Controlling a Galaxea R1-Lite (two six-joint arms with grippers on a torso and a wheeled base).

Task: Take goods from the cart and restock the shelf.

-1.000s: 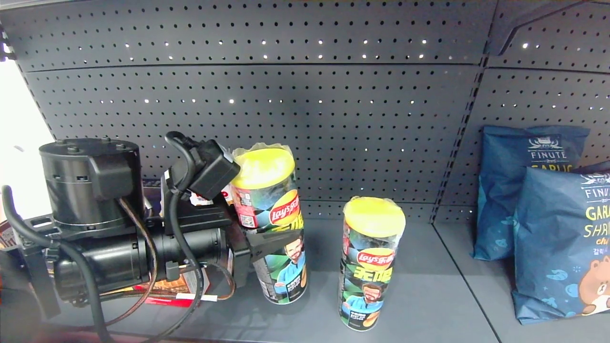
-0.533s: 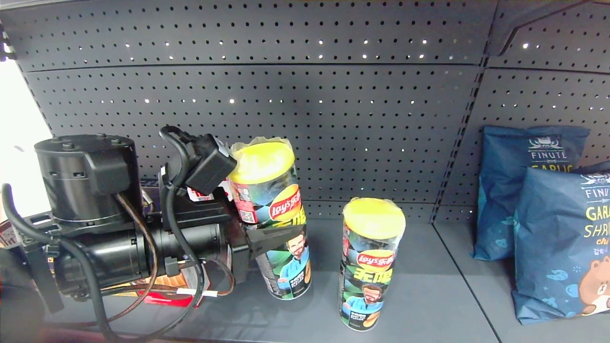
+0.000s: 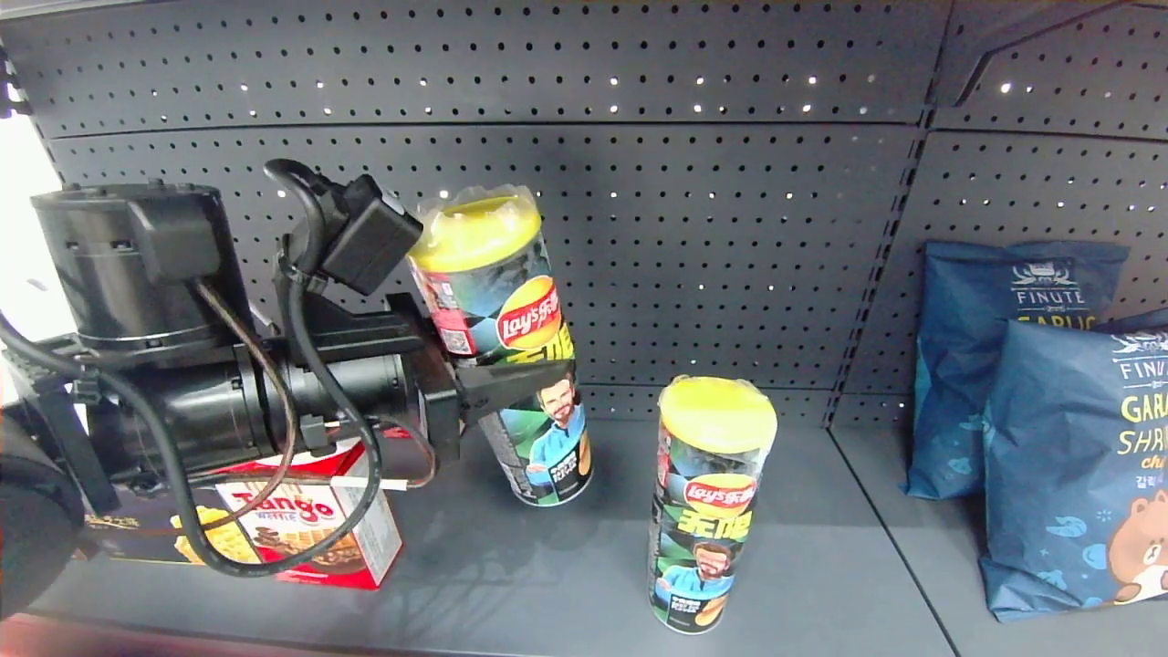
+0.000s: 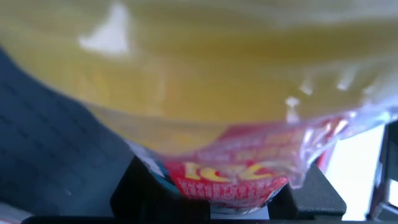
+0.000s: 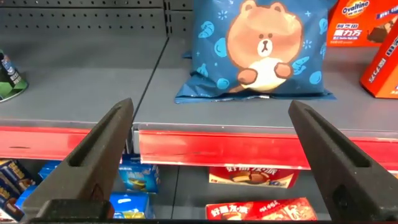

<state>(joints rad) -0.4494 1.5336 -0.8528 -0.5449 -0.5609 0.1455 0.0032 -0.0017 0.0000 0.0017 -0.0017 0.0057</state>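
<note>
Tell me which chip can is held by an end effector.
The left can, tilted in the left end effector; the other can stands upright on the shelf.

Dark grey metal shelf board (image 3: 821, 584): one bare strip at the front, between the red-and-white cardboard wafer box (image 3: 319, 534) at the left and the upright yellow-lidded crisp can (image 3: 712, 511). A second bare strip lies between that can and the two blue foil snack bags (image 3: 1068, 465) at the right. Obstacles: the left gripper (image 3: 516, 388) with its arm above the box, clamped on a tilted yellow-lidded crisp can (image 3: 497, 292); the perforated dark metal back panel (image 3: 730, 255) behind.
</note>
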